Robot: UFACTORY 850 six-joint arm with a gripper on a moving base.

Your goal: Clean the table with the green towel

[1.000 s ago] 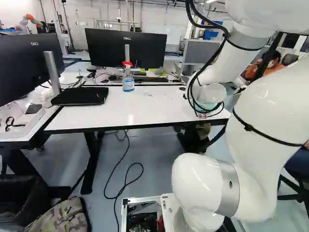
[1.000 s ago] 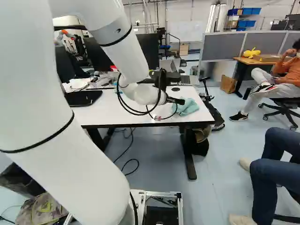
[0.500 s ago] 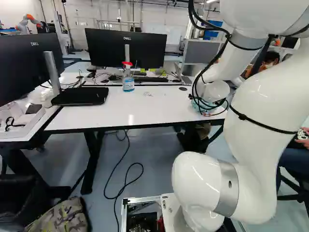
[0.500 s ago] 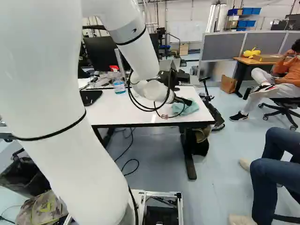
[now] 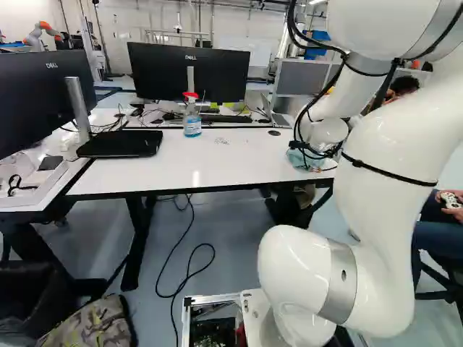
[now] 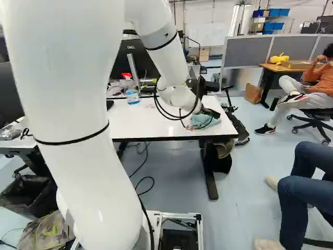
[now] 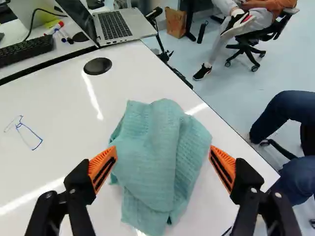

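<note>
Evidently, we have yet to start wiping: the bottle (image 5: pixel 192 123) stands by the back edge of the desk (image 5: pixel 145 176), blue marks (image 7: pixel 29 135) lie unwiped to its right, and the towel (image 7: pixel 152 172) sits near the right front corner, between our gripper's (image 7: pixel 163 149) spread fingers. We have gripping and wiping left.
</note>
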